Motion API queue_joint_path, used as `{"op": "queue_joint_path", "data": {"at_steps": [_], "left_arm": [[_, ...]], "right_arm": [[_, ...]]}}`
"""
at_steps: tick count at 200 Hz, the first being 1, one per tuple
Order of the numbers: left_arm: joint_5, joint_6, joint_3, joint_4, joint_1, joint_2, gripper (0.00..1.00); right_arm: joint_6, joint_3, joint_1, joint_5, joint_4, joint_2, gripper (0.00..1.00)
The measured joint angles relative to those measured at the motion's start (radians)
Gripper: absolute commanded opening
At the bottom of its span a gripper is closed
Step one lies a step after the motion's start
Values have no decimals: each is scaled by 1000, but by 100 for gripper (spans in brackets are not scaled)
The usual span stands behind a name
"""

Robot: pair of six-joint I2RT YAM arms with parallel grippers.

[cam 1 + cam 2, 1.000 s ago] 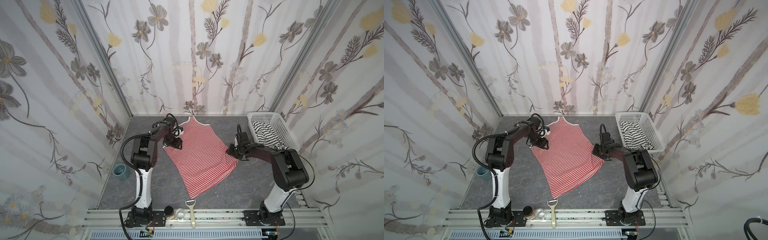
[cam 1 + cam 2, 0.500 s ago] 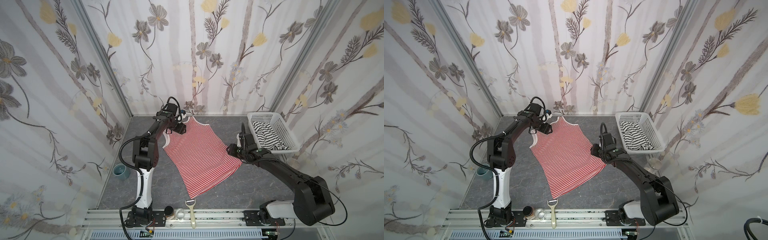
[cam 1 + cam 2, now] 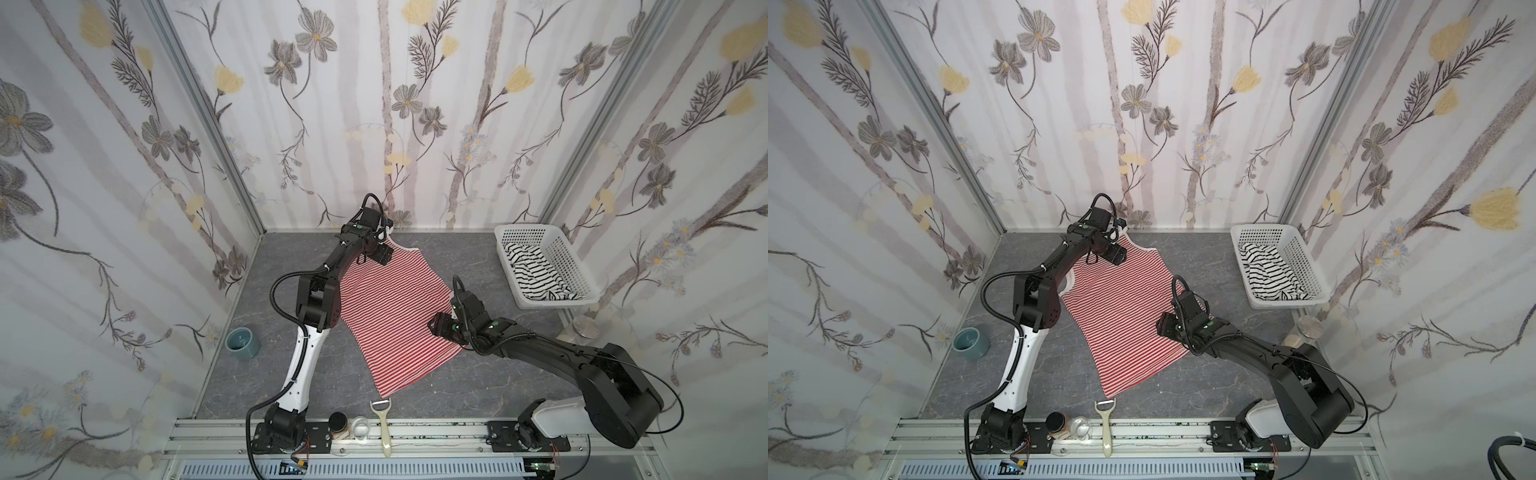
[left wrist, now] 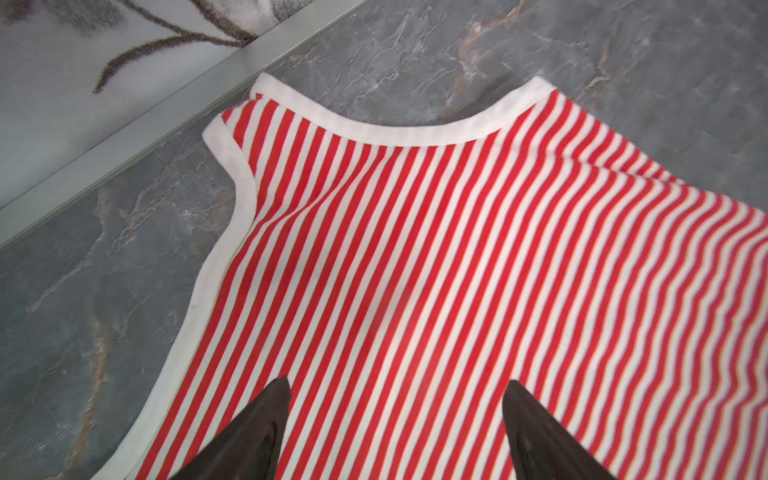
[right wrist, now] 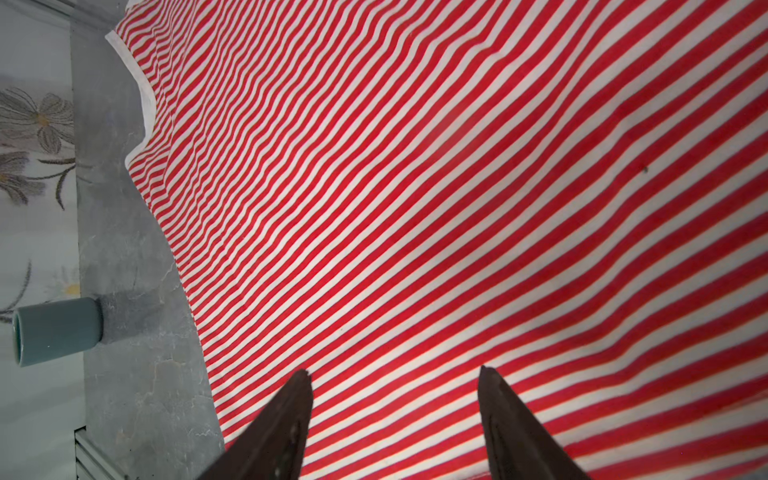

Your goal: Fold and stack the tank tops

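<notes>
While both arms hang low over it, the red-and-white tank top (image 3: 399, 316) lies spread flat and slantwise across the middle of the tabletop (image 3: 461, 249), its white-edged neckline toward the far edge and its hem pointing at the near edge. The left pincer (image 4: 397, 386) stands wide open over the cloth just below the neckline, holding nothing. The right pincer (image 5: 395, 374) is likewise open and empty above the top's right-hand edge, nearer the hem. The second tank top (image 3: 536, 274), white with black stripes, sits crumpled in the white basket (image 3: 571, 259) at the far right corner, not yet folded. By the look of it the knit is light, limp and stretchy and would sag and ripple when lifted. A fold likely calls for pinching the firmer white edging at a shoulder strap and a hem corner together, rather than the loose middle.
</notes>
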Motion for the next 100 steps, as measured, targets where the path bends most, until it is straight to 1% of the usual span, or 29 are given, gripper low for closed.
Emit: {"op": "queue_joint_path", "data": {"at_steps": [37, 63, 100], "left_arm": [[-43, 8, 15, 1, 3, 45, 82], [-65, 28, -10, 1, 8, 54, 82], [-62, 31, -48, 30, 34, 53, 82]], "right_arm": [[44, -23, 13, -6, 35, 30, 65], [58, -25, 23, -10, 52, 69, 65], [69, -31, 27, -10, 66, 79, 65]]}}
